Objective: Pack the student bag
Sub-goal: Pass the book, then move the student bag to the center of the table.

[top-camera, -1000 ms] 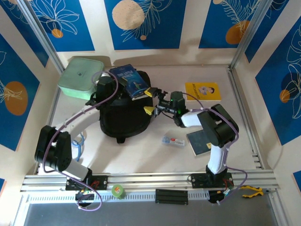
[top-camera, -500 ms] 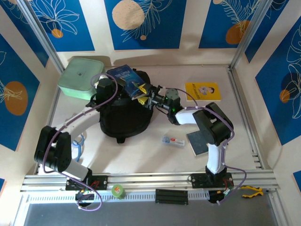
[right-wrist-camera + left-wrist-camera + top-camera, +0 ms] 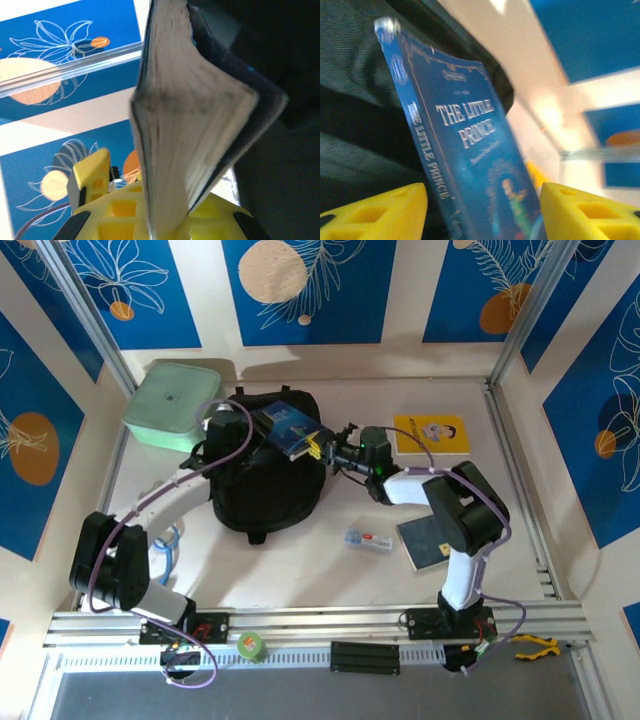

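Newly closed, the right hand (image 3: 318, 446) pinches the blue paperback book (image 3: 290, 428); left hand (image 3: 482, 207) spread wide; black fabric student bag (image 3: 262, 490) lies just left.

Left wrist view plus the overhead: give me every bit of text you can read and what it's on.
"THE LITTLE PRINCE": front cover of the blue book, in pale capitals.
"LITTLE PRINCE": the same book's spine, running lengthwise.
Small line above the cover title: too blurred to read.
Yellow book, cover print: too small to read.
Small packet, label: too small to read.
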Available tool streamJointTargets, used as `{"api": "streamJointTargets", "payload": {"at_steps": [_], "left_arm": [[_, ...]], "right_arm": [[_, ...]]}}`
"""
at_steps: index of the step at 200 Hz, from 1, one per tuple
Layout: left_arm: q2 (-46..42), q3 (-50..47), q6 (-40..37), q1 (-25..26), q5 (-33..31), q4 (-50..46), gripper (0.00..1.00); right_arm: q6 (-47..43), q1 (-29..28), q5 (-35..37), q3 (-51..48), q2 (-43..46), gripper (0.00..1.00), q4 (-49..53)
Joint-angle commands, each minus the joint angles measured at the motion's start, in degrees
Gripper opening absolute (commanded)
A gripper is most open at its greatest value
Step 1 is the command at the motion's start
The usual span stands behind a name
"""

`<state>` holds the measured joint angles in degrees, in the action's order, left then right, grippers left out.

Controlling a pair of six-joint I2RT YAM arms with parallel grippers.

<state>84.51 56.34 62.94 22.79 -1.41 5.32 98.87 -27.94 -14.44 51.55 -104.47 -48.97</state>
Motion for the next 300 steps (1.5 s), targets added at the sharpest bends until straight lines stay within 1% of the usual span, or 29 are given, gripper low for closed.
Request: {"api": "streamJointTargets", "payload": {"at_steps": [1,14,29,52,81,107,128,155,181,204,219,239,265,286,300], "left_arm": [[-1.5,-1.2,-12.0,0.6,4.0,-10.9,0.69],[-1.4,-2.6,-14.2,1.3,4.1,-13.2,0.73],[-0.8,-4.1,-15.7,2.4,5.5,-13.8,0.74],[1.5,-5.6,-14.9,4.6,8.1,-12.1,0.74],[6.5,-5.3,-12.0,8.4,10.7,-9.3,0.72],[12.6,-3.5,-8.3,11.2,13.1,-6.3,0.70],[18.2,-1.4,-3.9,11.6,15.4,-1.8,0.68],[25.2,3.2,0.5,11.6,16.6,3.4,0.66],[30.7,9.1,2.3,11.8,18.3,6.1,0.66],[31.9,13.5,0.7,12.0,19.4,4.9,0.67],[30.2,14.7,-3.6,12.0,19.3,1.9,0.69],[25.4,14.0,-13.8,11.9,18.4,-3.9,0.73],[18.1,13.3,-31.2,11.9,17.6,-13.8,0.77],[12.7,14.1,-45.6,11.9,16.2,-22.9,0.85],[10.6,15.8,-55.4,11.9,16.7,-29.8,0.89]], "right_arm": [[-12.2,2.1,0.7,-1.1,7.8,0.05,7.5],[-16.7,3.3,0.7,-1.2,10.5,0.05,13.5],[-21.4,4.4,1.3,-1.2,13.7,0.04,18.7],[-26.6,6.2,1.8,-1.3,17.9,0.04,24.8],[-30.4,8.5,2.5,-1.7,22.5,0.04,30.7],[-32.3,10.5,3.4,-2.6,26.3,0.04,35.2],[-32.8,11.9,4.0,-3.7,28.7,0.04,37.2],[-33.0,13.4,4.0,-4.9,31.0,0.04,39.1],[-32.8,14.5,4.1,-6.4,32.5,0.03,40.3],[-32.9,15.9,4.1,-7.6,34.1,0.03,41.6],[-33.4,17.0,3.9,-8.0,35.3,0.03,42.5],[-34.9,18.7,4.1,-8.1,37.2,0.03,44.6],[-36.3,20.9,4.1,-8.2,38.8,0.03,46.9],[-35.7,21.5,4.3,-9.2,39.5,0.03,47.1],[-35.2,21.4,4.3,-10.0,39.5,0.03,46.6]]}}
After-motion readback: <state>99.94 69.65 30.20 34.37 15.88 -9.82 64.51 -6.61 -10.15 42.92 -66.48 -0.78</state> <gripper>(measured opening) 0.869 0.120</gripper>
